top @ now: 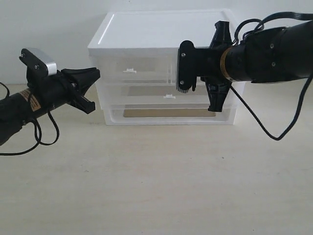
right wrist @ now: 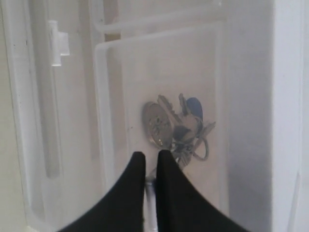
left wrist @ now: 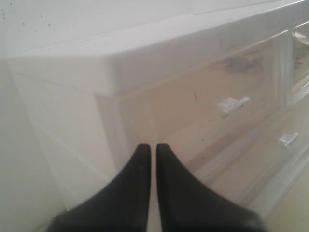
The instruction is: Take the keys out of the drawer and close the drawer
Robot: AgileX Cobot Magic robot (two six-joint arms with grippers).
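Right wrist view: keys [right wrist: 176,128] inside translucent drawer [right wrist: 164,67], near closed fingers [right wrist: 128,193].

Exterior faces cabinet [top: 161,29] front; 2 wrist views nearer.

The drawer [right wrist: 164,72] is translucent white plastic, glossy; the keys [right wrist: 159,123] are shiny silver metal (one capped in blue plastic); the tabletop [top: 156,186] pale, matt.
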